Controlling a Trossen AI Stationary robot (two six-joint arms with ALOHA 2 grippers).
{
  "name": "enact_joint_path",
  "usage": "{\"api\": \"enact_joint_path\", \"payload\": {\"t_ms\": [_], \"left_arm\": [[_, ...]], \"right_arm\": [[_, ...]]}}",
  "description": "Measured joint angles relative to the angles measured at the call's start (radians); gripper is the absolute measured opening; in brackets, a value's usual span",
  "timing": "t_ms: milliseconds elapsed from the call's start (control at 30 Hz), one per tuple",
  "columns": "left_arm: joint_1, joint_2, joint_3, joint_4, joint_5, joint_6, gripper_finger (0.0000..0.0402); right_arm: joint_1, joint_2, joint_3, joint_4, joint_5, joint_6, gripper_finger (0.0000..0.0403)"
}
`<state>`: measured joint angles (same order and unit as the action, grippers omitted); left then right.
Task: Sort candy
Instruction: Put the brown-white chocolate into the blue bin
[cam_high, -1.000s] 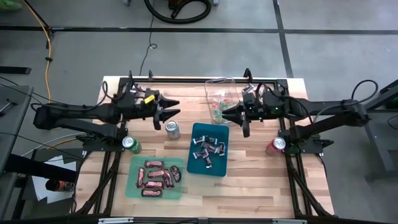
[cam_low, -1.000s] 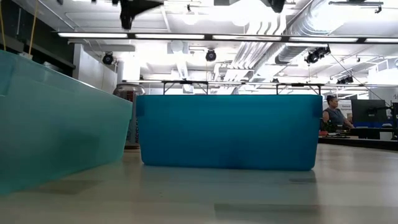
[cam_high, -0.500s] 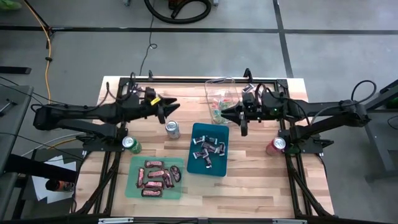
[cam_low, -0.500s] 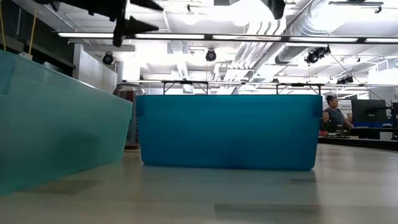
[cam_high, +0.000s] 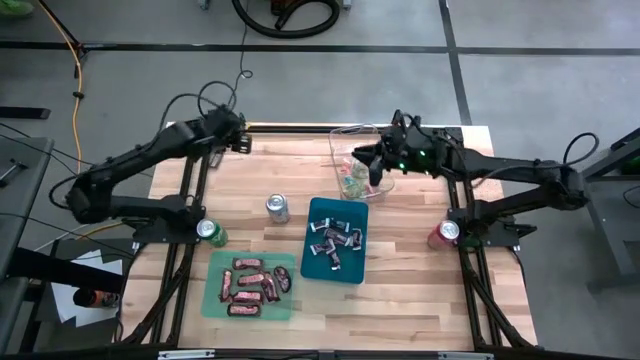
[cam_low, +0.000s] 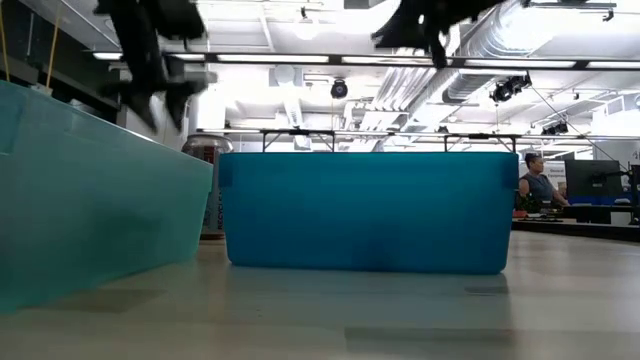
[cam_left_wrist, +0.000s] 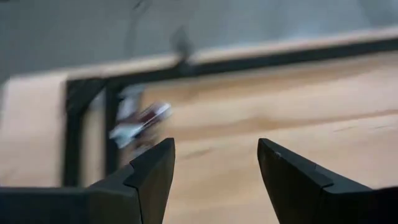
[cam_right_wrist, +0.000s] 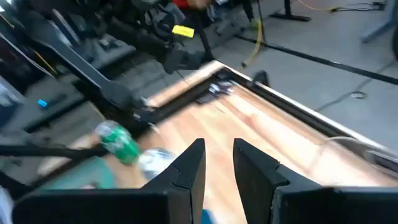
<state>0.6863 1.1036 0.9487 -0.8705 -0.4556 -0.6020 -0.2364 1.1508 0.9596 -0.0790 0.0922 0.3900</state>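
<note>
Wooden table (cam_high: 420, 290) unchanged; both my arms have moved since a second ago. My left gripper (cam_high: 240, 140) was over mid-table near the silver can (cam_high: 277, 207); now it has swung to the far left corner, arm bent high at the elbow. My right gripper (cam_high: 378, 165) has pulled back from beside the blue bin (cam_high: 311, 268) to over the clear tub (cam_high: 345, 135) at the far edge, arm stretched in from the right.

High view alone shows the candy: dark/silver pieces (cam_high: 333, 240) in the blue bin, red-brown bars (cam_high: 252, 285) in the teal tray (cam_high: 211, 305), small bright ones (cam_high: 350, 183) in the clear tub. Low view shows bin walls and both grippers overhead. Left wrist view adds one blurred wrapped piece (cam_left_wrist: 138, 123) on the table by the black frame (cam_left_wrist: 73, 134).

Left fingers (cam_left_wrist: 152, 174) wide apart, empty. Right fingers (cam_right_wrist: 186, 171) close together, a narrow gap, nothing visibly between them.
</note>
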Motion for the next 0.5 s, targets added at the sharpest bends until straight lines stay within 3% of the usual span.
{"api": "enact_joint_path", "payload": {"t_ms": [233,400,500], "left_arm": [[0.088,0.194,-0.036,-0.126,-0.009,-0.132,0.0204],[0.079,0.305,-0.036,-0.121,-0.044,-0.247,0.0195],[0.084,0.384,-0.036,-0.118,-0.014,-0.231,0.0190]], "right_arm": [[-0.220,0.065,0.000,0.002,-0.203,-0.203,0.0075],[-0.358,0.097,0.000,0.009,-0.372,-0.209,0.0075],[-0.414,0.118,0.000,0.016,-0.448,-0.213,0.0075]]}}
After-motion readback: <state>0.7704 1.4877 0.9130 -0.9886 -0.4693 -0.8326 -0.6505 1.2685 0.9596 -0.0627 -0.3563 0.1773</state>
